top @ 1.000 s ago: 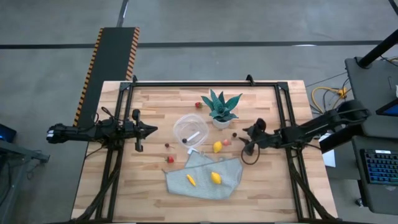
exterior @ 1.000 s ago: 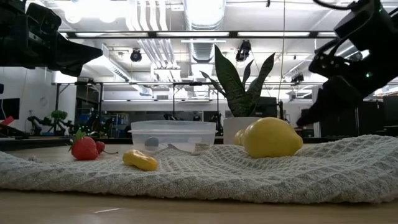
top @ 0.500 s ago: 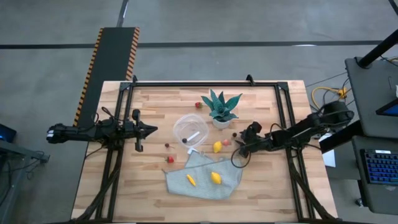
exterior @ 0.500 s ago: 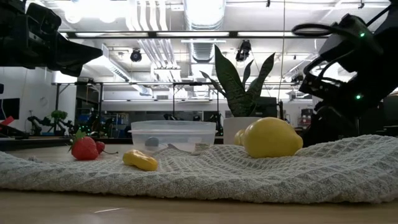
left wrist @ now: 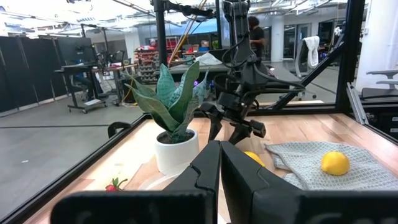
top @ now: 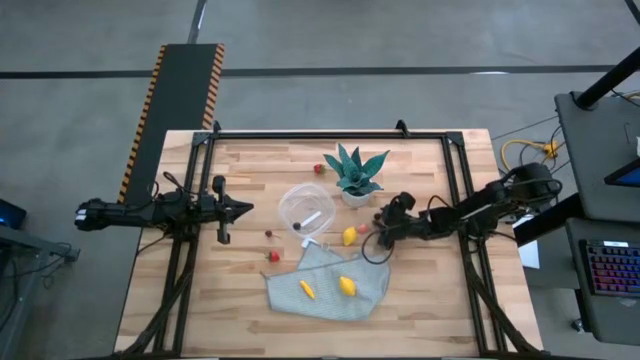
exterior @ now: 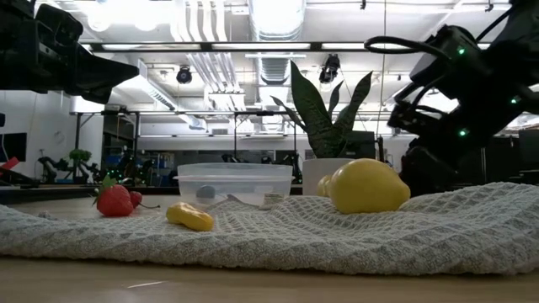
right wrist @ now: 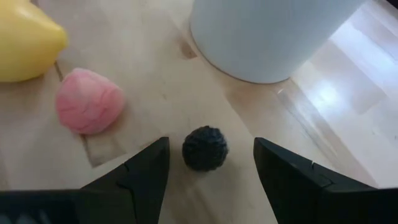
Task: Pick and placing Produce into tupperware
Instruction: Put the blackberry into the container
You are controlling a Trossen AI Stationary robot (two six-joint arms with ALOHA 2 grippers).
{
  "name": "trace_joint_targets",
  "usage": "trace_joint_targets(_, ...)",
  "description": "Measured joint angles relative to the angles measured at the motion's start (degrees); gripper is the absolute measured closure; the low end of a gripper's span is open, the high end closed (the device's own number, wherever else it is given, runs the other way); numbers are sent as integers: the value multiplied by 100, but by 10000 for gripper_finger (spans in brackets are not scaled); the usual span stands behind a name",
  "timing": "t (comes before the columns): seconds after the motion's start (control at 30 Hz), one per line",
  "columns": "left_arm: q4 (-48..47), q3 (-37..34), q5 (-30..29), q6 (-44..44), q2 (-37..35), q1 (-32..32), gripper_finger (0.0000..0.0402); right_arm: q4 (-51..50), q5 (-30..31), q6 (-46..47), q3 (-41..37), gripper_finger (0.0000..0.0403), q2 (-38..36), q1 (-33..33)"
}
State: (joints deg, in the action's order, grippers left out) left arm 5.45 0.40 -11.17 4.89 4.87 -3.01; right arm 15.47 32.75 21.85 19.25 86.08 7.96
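The tupperware (top: 306, 208) stands mid-table, clear and round. The produce lies scattered around it: a lemon (top: 349, 236), a pink piece (right wrist: 89, 101) and a dark round berry (right wrist: 205, 148) rest on the wood beside the white pot (right wrist: 267, 31) of the plant (top: 355, 172). Another lemon and a small long yellow piece lie on the grey cloth (top: 330, 282). My right gripper (right wrist: 210, 155) is open and tipped down, with one finger on either side of the dark berry and neither touching it. My left gripper (top: 245, 208) is shut and hangs level over the table's left side.
A red berry and a small dark one (top: 268, 234) lie on the wood left of the cloth, and another red one (top: 319, 169) lies by the plant. The pot stands just beyond my right gripper. A black frame (top: 330, 135) borders the table.
My right gripper has moved toward the table's left edge and down, closing in on the dark berry beside the plant pot. It has tipped further downward and stayed open. No produce has moved.
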Motion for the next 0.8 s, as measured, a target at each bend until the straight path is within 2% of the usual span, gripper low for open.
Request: trace_joint_targets(0.8, 0, 0, -1, 0, -1, -2, 402, 21, -17, 20, -1, 177, 1, -52)
